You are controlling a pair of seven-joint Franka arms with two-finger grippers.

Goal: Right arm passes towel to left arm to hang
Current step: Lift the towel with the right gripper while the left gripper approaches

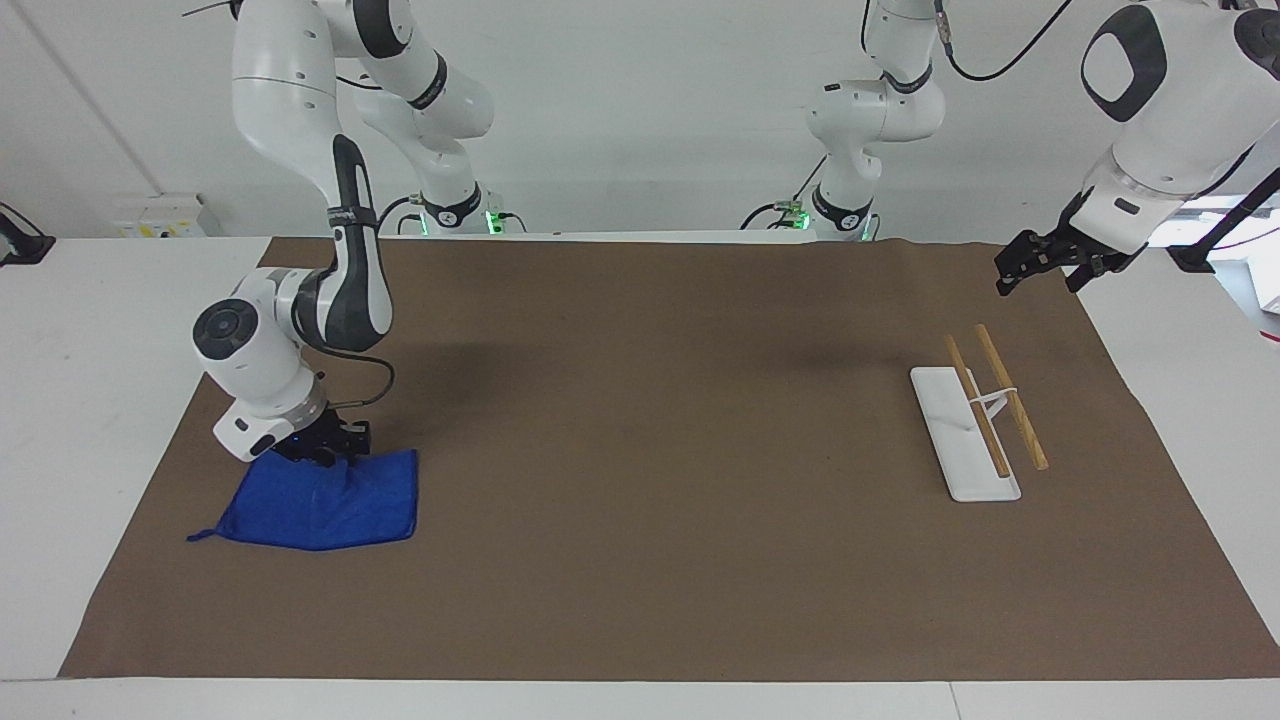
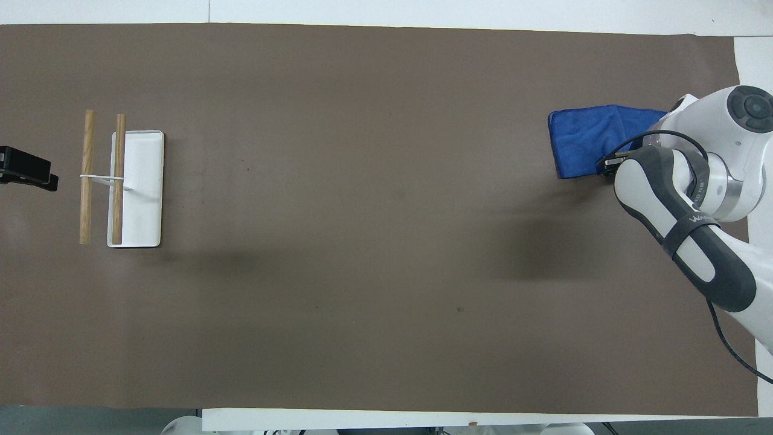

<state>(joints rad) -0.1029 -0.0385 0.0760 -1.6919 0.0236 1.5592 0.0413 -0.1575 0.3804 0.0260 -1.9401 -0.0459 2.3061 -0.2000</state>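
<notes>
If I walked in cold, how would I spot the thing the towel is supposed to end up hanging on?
Look at the brown mat covering the table, then go to the left arm's end. There stands the rack: a flat white base with two wooden rails held above it on a thin white post. Nothing else on the mat is wooden; the towel is blue cloth.

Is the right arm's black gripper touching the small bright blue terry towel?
Touching. In the facing view the right gripper is closing on the far edge of the blue terry towel.
</notes>
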